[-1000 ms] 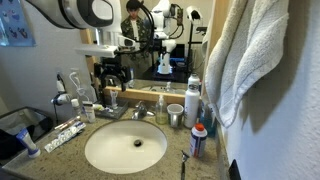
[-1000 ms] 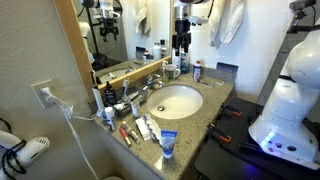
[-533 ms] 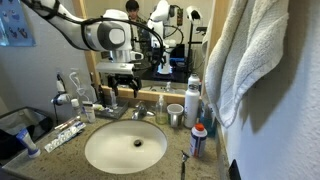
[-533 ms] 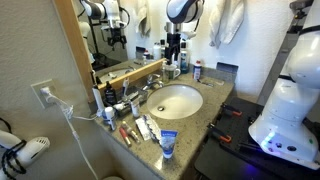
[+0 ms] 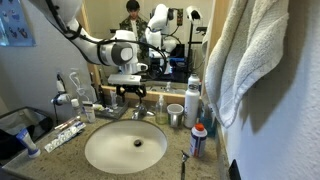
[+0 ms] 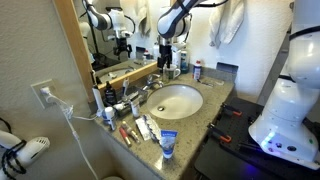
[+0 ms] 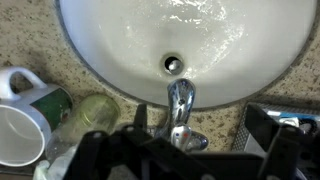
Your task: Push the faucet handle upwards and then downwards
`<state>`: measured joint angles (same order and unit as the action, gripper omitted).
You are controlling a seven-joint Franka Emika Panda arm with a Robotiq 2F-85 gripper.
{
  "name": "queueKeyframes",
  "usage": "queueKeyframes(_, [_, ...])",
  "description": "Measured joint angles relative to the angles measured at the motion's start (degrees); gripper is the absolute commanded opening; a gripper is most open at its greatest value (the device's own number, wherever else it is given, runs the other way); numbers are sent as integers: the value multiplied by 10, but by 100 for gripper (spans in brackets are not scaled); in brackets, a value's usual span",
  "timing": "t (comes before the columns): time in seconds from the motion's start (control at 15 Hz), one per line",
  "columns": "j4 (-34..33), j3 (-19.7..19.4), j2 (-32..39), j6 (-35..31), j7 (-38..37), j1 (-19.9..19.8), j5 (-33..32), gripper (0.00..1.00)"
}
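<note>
An exterior view sits low and close before the basin (image 5: pixel 125 147), facing the mirror (image 5: pixel 185 50). An exterior view stands higher, farther off, at the tabletop's (image 6: pixel 215 95) end — same basin (image 6: pixel 178 100). The wrist view looks straight down, near, on faucet (image 7: pixel 180 108) and basin (image 7: pixel 200 30).

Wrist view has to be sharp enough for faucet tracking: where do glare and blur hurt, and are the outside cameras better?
Wrist view: glare washes out the top of the basin, the faucet is fairly sharp but shiny, the gripper is a dark blur. In an exterior view: evenly lit, yet the faucet is tiny.
</note>
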<state>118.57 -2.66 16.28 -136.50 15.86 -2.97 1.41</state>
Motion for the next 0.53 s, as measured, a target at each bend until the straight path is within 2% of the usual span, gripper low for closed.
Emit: queueKeyframes(0.53, [-73, 14, 89, -11, 0, -12, 0, 100])
